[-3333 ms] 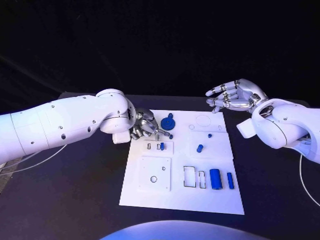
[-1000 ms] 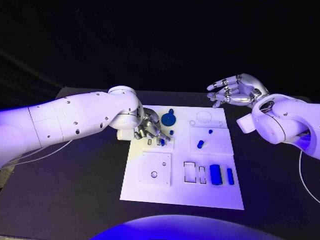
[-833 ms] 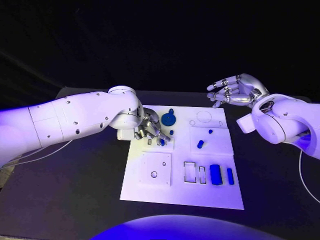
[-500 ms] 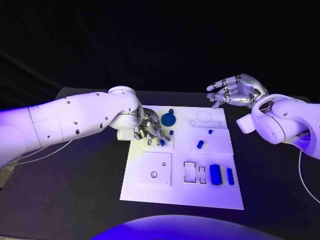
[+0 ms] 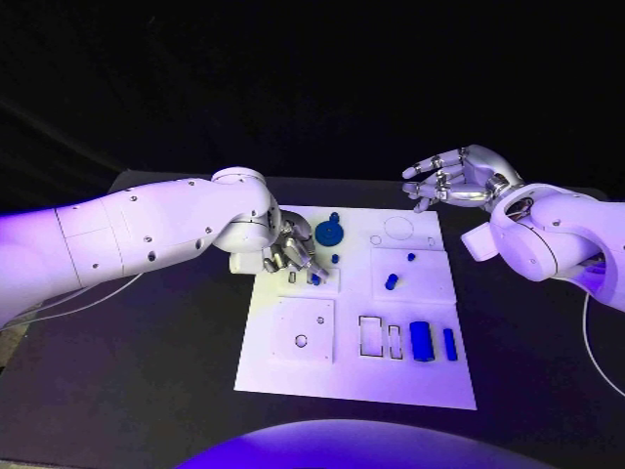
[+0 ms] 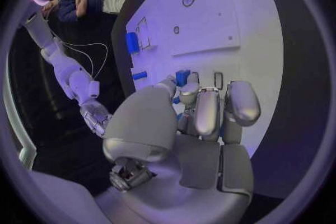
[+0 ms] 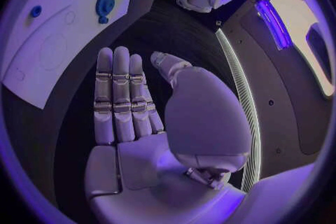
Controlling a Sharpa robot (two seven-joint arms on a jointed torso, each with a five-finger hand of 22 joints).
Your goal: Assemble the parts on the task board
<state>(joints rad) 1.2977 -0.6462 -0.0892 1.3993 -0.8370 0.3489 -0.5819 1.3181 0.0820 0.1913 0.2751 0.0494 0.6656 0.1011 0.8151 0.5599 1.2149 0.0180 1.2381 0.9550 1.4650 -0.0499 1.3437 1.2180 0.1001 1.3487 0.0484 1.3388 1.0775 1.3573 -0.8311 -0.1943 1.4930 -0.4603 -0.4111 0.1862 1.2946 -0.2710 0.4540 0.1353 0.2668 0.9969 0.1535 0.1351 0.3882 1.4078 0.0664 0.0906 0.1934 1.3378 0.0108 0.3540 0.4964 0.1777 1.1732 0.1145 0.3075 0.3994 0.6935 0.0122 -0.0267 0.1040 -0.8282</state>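
So starting on the left side, the left hand (image 5: 287,253) is down over the upper-left corner of the task board (image 5: 354,381), fingers curled together right on top of a small blue part (image 6: 182,77) that sits at the little slots there. From the wrist view the fingertips (image 6: 198,96) look like they're touching or pinching that piece, but I honestly cannot tell if it's properly gripped or just being pushed. My guess is this is the seating step, getting that small part down into its slot. Just right of that there's the round blue disc (image 5: 330,234), then a couple of small blue pegs (image 5: 391,282) mid-board, and lower down two long blue bars (image 5: 421,342) lying beside empty rectangular cutouts. Far right, the right hand (image 5: 456,179) hovers off the board's top-right corner, fingers loosely curled, holding nothing. Next move probably needs a straight downward press with the part kept square, or it'll jam in the slot
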